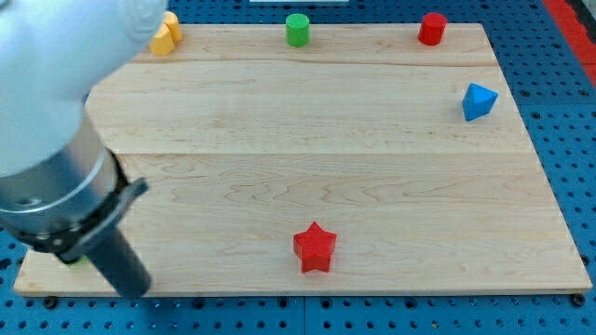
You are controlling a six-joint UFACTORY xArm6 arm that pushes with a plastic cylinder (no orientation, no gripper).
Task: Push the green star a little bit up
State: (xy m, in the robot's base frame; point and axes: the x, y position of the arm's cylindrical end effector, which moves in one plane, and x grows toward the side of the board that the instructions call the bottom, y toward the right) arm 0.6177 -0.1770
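Camera view shows my tip [136,290] at the bottom left of the board [279,186], close to its lower edge. The arm carries no pincer, only a straight dark rod [116,256], so there is nothing to spread or press together.

Just left of the rod, a small sliver of green [82,260] shows under the big grey arm [56,140]. I judge this is the green star, but the arm hides almost all of it and I cannot confirm the shape. The tip seems to be beside it on the view's right, not below it.

The star is probably light, stiff and smooth, so it should slide easily on the wood. It may also turn if pushed off centre. The best place to push is the middle of its lower side.

The board is pale, smooth wood with visible grain. Farther away are a red star [315,247], a blue block [478,100], and at the top edge a red cylinder [431,28], a green cylinder [296,30] and a yellow block [166,35].
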